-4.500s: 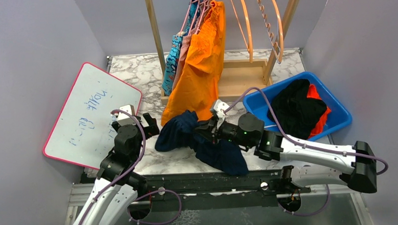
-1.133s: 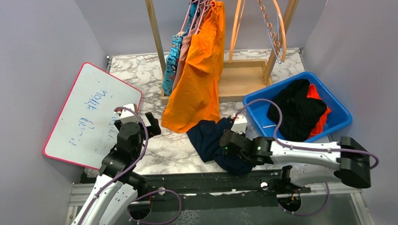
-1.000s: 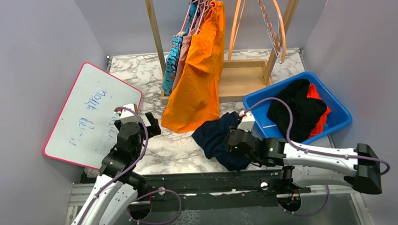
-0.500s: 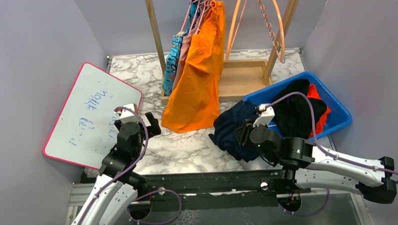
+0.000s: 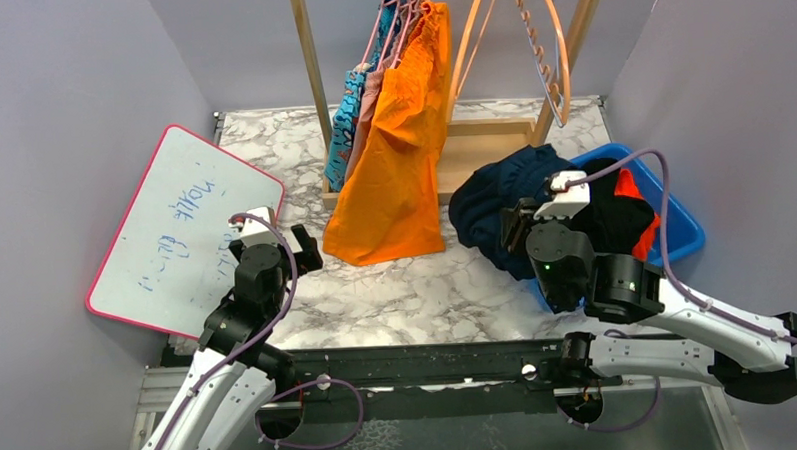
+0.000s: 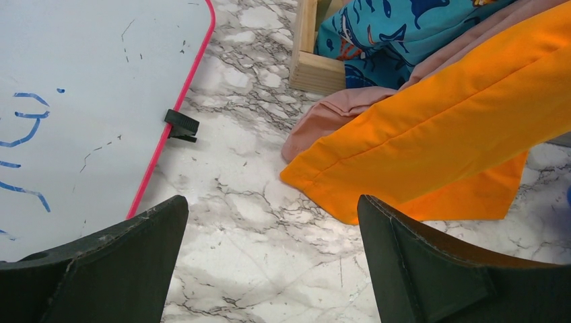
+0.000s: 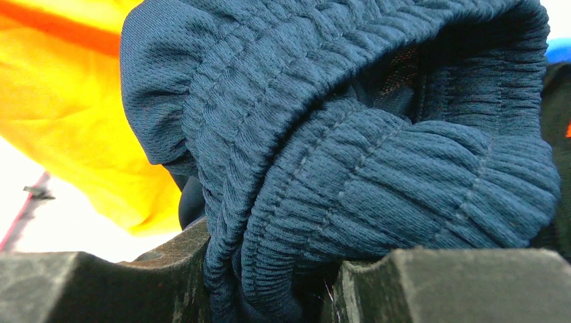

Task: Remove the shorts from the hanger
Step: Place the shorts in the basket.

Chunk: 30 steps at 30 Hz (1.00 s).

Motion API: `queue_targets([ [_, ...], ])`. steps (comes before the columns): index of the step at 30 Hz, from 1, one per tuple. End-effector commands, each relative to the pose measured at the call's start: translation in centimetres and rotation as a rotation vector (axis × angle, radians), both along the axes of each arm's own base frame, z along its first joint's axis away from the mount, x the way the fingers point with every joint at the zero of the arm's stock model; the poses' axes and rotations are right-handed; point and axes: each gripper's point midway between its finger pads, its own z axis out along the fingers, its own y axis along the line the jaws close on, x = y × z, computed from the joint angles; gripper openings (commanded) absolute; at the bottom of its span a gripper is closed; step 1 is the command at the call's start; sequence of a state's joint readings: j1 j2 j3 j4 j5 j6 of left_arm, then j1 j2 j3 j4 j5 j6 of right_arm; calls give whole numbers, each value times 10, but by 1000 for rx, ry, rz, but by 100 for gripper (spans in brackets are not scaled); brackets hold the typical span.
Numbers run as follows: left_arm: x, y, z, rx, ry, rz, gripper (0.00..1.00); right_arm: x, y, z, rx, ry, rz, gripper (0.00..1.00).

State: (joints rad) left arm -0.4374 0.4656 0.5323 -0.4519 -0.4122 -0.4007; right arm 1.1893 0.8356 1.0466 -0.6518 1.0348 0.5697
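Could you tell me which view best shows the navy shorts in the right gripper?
Right wrist: navy shorts fill it, waistband bunched between the jaws. Top external shows them bundled at the blue bin; left wrist, nothing.

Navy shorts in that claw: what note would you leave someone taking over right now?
Left gripper: open, idle over the table beside the whiteboard.
Right gripper: shut on the navy shorts, at the blue bin's edge.
Done: black shorts and red-orange shorts lie in the bin.
To do: drop the navy pair in; orange shorts, pink shorts and blue print shorts hang on the rack.
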Motion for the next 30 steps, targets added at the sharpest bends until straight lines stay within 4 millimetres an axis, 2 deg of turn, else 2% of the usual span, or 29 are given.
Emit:
queue_targets([
  [1, 4, -2, 3, -8, -9, -6, 99, 14, -30, 47, -87, -161, -162, 1],
  [3, 4, -3, 2, -7, -2, -9, 99, 19, -27, 56, -145, -195, -181, 1],
  [7, 4, -2, 1, -5, 1, -4, 99, 27, -31, 51, -286, -185, -272, 1],
  [14, 5, -3, 0, -5, 3, -9, 99, 61, -43, 11, -295, -47, -246, 1],
  [20, 5, -1, 0, -4, 3, -2, 99, 58, -77, -7, -209, 12, -360, 1],
  [23, 5, -1, 1, -5, -1, -1, 99, 47, -103, -4, -151, 8, -442, 1],
  [27, 5, -3, 0, -6, 4, -8, 99, 29, -133, 20, -126, -50, -520, 1],
  [30, 5, -3, 0, -7, 4, -9, 99, 22, -147, 32, -166, -70, -564, 1],
])
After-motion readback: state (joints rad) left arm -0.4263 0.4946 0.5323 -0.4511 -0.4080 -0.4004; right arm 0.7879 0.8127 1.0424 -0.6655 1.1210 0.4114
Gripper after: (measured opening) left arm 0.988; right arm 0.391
